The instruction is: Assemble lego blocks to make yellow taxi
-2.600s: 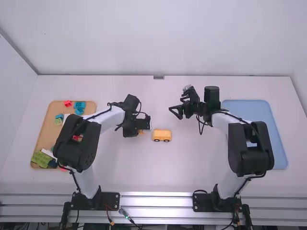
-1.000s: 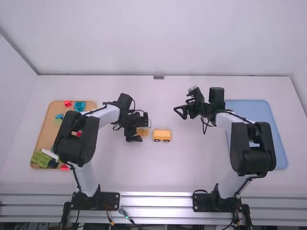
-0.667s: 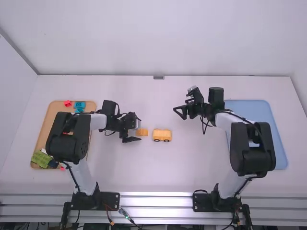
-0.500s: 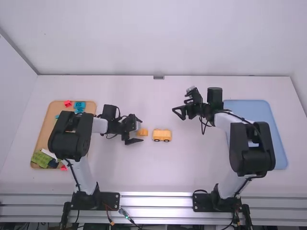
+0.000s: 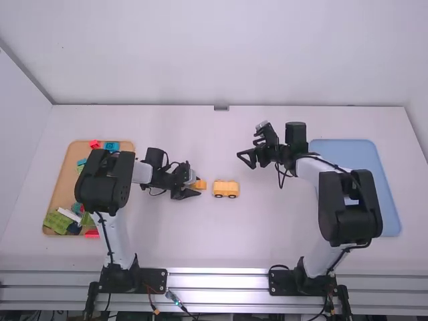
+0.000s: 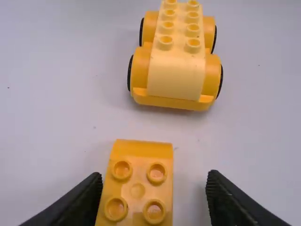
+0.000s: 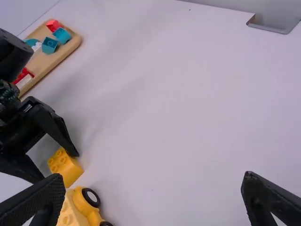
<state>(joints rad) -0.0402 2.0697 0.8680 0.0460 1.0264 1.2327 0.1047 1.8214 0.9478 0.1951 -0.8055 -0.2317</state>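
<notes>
Left of table (image 5: 287, 227) centre, left gripper (image 5: 198, 186): 2 fingers apart, 1 each side of yellow block (image 6: 137, 188), 4 studs showing. Just beside block, small gap: yellow wheeled base (image 5: 226, 189), studs up. Right gripper (image 5: 245, 160) beyond base, to its right: 2 fingers apart. Far left, brown tray (image 5: 59, 175), coloured blocks inside. Far right, blue tray (image 5: 386, 194).

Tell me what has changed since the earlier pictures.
The left arm's wrist has moved left, and its black gripper has tilted over; its open fingers now flank the small yellow block, not clamping it. The right arm's black gripper drew slightly right, then back left, open throughout. The yellow wheeled base stayed put.
</notes>
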